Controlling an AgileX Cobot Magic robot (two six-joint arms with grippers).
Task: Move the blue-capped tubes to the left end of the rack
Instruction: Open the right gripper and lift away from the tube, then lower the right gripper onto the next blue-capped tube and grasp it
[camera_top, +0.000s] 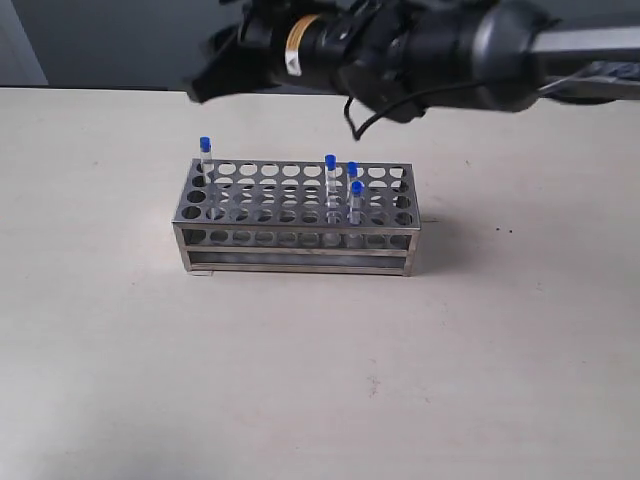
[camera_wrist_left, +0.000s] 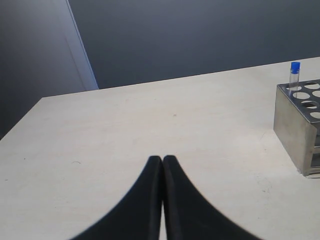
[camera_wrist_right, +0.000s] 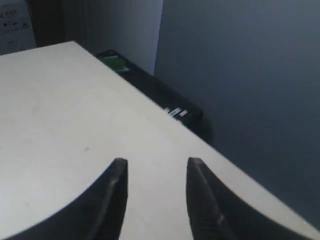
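The silver rack (camera_top: 296, 248) stands mid-table. One blue-capped tube (camera_top: 205, 152) sits in its back left corner hole. Three more blue-capped tubes (camera_top: 330, 170), (camera_top: 352, 178), (camera_top: 357, 196) stand close together toward the right end. My right arm reaches in from the right, high behind the rack, and its gripper (camera_top: 203, 88) hangs above the left end. In the right wrist view this gripper (camera_wrist_right: 156, 162) is open and empty over bare table. My left gripper (camera_wrist_left: 162, 159) is shut and empty, left of the rack (camera_wrist_left: 292, 125), with the corner tube (camera_wrist_left: 294, 75) in sight. It is out of the exterior view.
The tan table (camera_top: 320, 380) runs wide around the rack. A dark wall lies beyond its far edge. Dark equipment (camera_wrist_right: 165, 100) sits below that edge in the right wrist view. A black cable (camera_top: 365, 118) loops down from the right arm.
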